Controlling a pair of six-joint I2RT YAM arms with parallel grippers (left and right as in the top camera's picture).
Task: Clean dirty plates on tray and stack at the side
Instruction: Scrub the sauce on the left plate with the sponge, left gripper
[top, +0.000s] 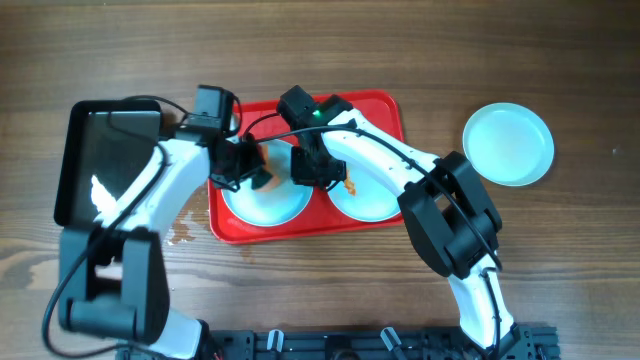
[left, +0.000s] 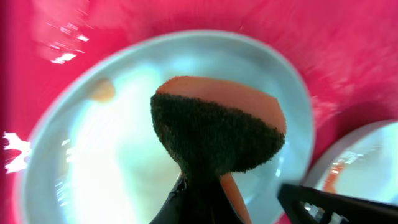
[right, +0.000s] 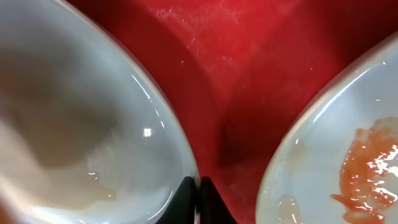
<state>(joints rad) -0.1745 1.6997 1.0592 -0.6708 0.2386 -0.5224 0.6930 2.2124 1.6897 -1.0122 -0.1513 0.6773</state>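
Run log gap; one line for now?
left hand: sponge over left plate; right hand: shut at its rim; right plate: sauce; third plate: beside tray

This is a robotics lab bench set up for a dishwashing exercise. A bare wood-grain table (top: 560, 270) fills the overhead view. Two white-and-black robot arms (top: 150, 190) rise from a black mounting rail (top: 330, 345) along the lower edge of the frame, and loose black cables (top: 262, 120) loop over them near the top centre. The kitchenware is a small set of props laid out on the bench: a red plastic tray (top: 385, 110) at centre, pale plates (top: 508, 144) on it and at upper right, and a black pan (top: 100, 150) at left. The left wrist view is centred on an orange sponge (left: 217, 134) with a dark scouring face. A wet patch (top: 180, 235) marks the wood just left of the tray's lower corner.
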